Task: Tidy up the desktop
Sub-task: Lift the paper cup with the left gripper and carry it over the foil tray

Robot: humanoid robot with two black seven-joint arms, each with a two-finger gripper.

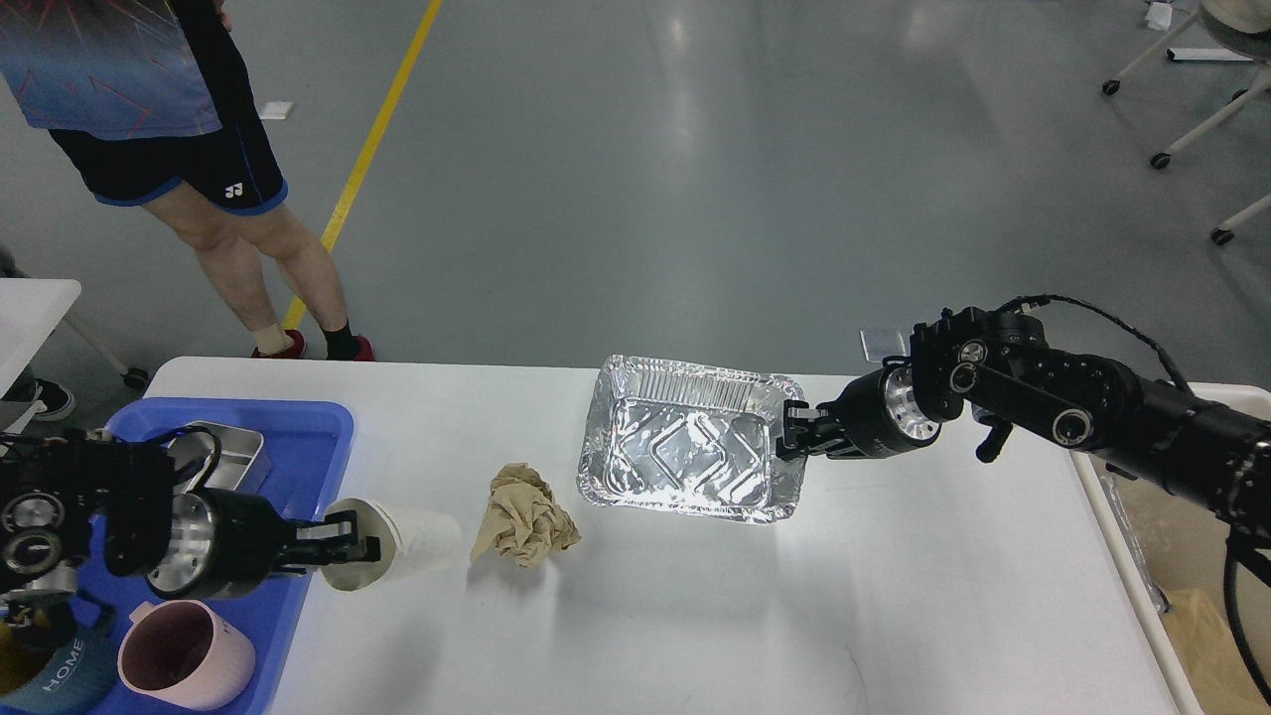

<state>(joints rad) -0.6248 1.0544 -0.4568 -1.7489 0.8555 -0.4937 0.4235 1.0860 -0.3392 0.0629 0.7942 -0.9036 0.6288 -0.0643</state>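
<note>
The white desktop (755, 616) fills the lower view. My left gripper (350, 548) is shut on the rim of a white paper cup (407, 541), held on its side above the desktop's left part, beside the blue tub (308, 437). A crumpled brown paper (521, 516) lies in the middle. My right gripper (791, 429) is shut on the right rim of an empty foil tray (690, 452) at the back of the desktop.
The blue tub holds a steel container (223, 452), a pink mug (184, 660) and a teal mug (50, 675). A beige bin (1182, 556) stands off the desktop's right edge. A person (199, 159) stands beyond the far left corner.
</note>
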